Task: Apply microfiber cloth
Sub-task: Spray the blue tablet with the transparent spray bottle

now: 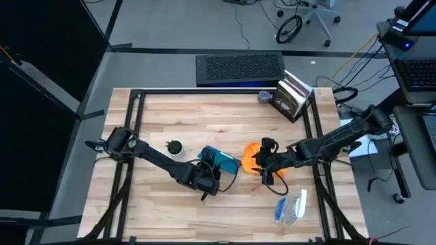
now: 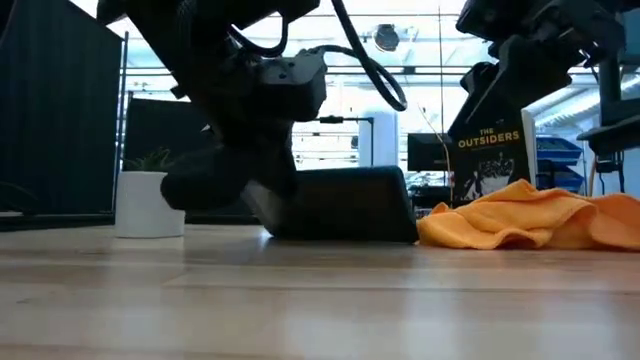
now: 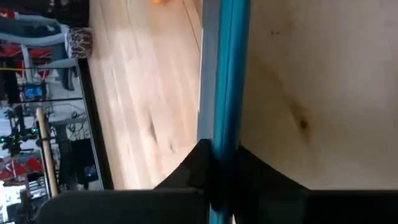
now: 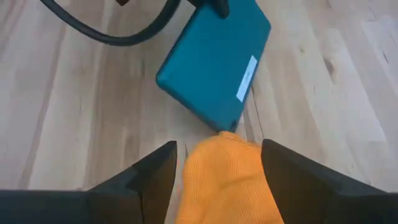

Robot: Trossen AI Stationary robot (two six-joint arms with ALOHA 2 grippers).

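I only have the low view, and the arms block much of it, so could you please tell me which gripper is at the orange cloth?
Observer: The right gripper. Its wrist view shows the microfiber cloth below its open jaws.
Operator: Thank you. What is the left arm doing?
Observer: The left gripper is clamped on one edge of the teal tablet, as its wrist view shows.
Operator: Is the cloth on the tablet yet?
Observer: Not yet. In the right wrist view the cloth's tip just reaches one corner of the tablet and covers none of it.
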